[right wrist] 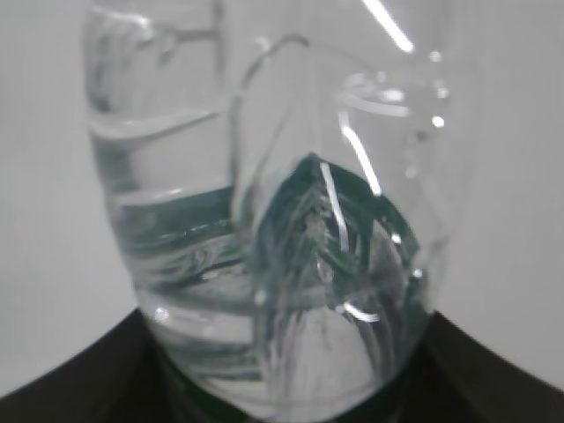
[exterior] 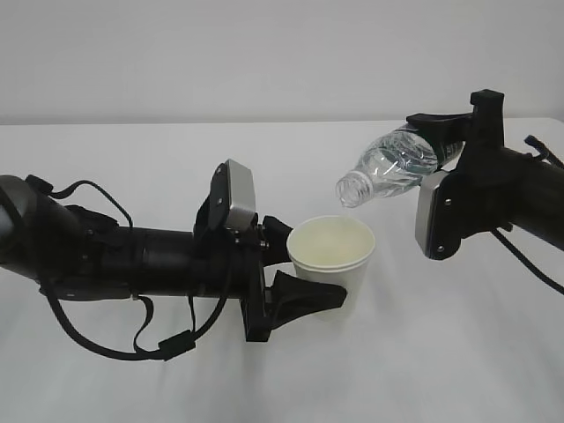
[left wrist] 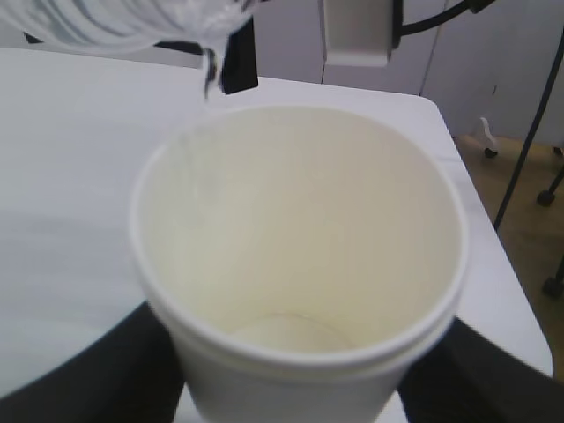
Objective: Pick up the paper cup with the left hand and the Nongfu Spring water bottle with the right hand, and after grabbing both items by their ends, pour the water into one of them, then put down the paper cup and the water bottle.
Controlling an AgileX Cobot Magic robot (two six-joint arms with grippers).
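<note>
No print can be read on the paper cup (exterior: 332, 249) or the bottle (exterior: 389, 165) (its label is hidden).

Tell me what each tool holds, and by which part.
Left tool: the small white paper cup, by its lower side wall. Right tool: the clear ribbed plastic bottle, by its base end.

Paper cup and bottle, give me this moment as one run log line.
phase: pouring | left hand: holds paper cup upright | right hand: holds Nongfu Spring water bottle tilted, mouth above cup rim | water: leaving the mouth

plain white table (exterior: 264, 388), matte surface
</note>
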